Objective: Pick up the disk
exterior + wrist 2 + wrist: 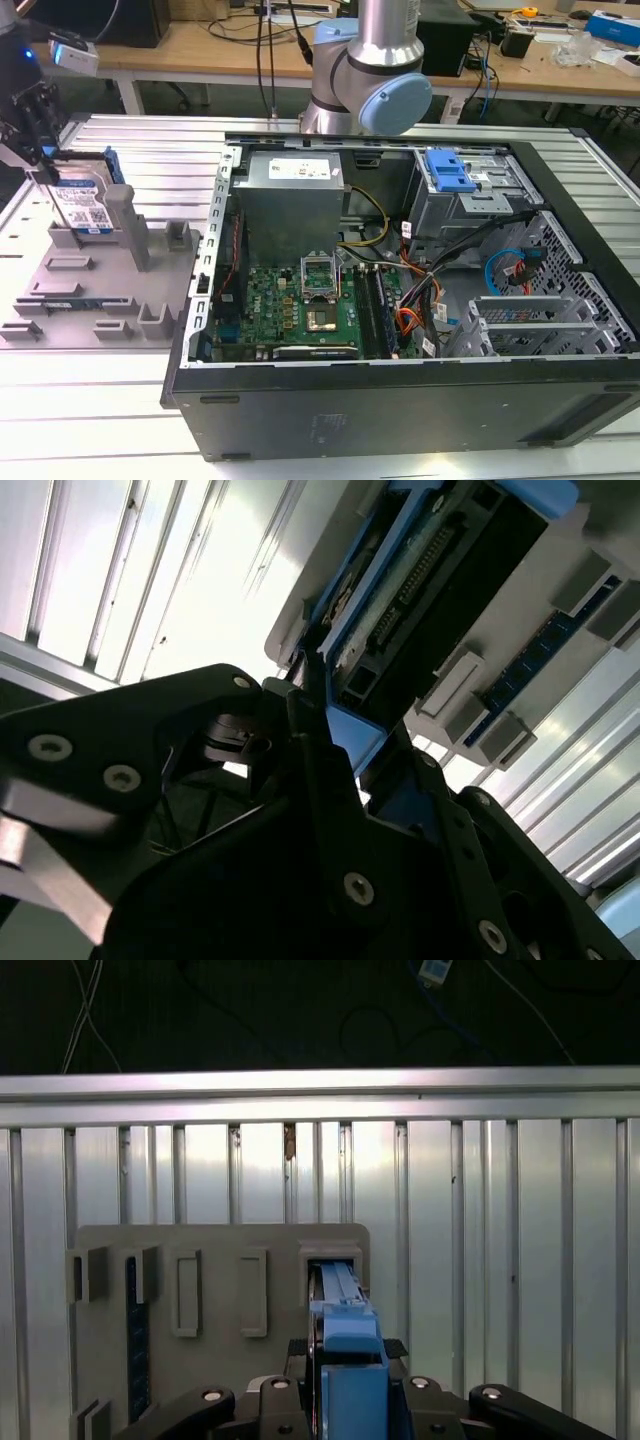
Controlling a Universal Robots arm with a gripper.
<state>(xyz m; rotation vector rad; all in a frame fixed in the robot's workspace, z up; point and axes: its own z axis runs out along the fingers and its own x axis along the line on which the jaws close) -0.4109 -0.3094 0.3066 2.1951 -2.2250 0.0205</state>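
Standing open on the ribbed silver metal desk (pixel 110 420), a large black computer case (pixel 400 400) is occupying the middle and the exterior view's right, well apart from the work. Inside it, a grey metal power supply box (pixel 290 200) is sitting above a green motherboard (pixel 290 310), and a bright blue plastic caddy (pixel 447 172) is lying toward the case's far corner. The silver and pale-blue robot arm (pixel 375 70) is rising behind the case. Beyond it, wooden benches (pixel 200 45) are carrying cables and equipment.

On the exterior view's left, a flat grey plastic fixture plate (pixel 60 300) is lying on the desk, carrying several upright holders and slots. A tall grey post (pixel 133 225) is standing just beside the held item on the side toward the case, and a shorter grey block (pixel 178 236) is standing further on toward the case.

The disk (pixel 82 205), a flat silver-grey hard drive with a white-and-blue label and blue plastic rails, is standing upright on edge with its lower end at a slot of the fixture plate; whether that end is touching the slot cannot be told. The black hand (pixel 45 165) is reaching down over its upper edge. In both wrist views the black fingers (pixel 330 780) are pressing against the blue rail on either side, so the hand is pinching the disk (pixel 345 1360), closed only as far as the disk's thickness allows.
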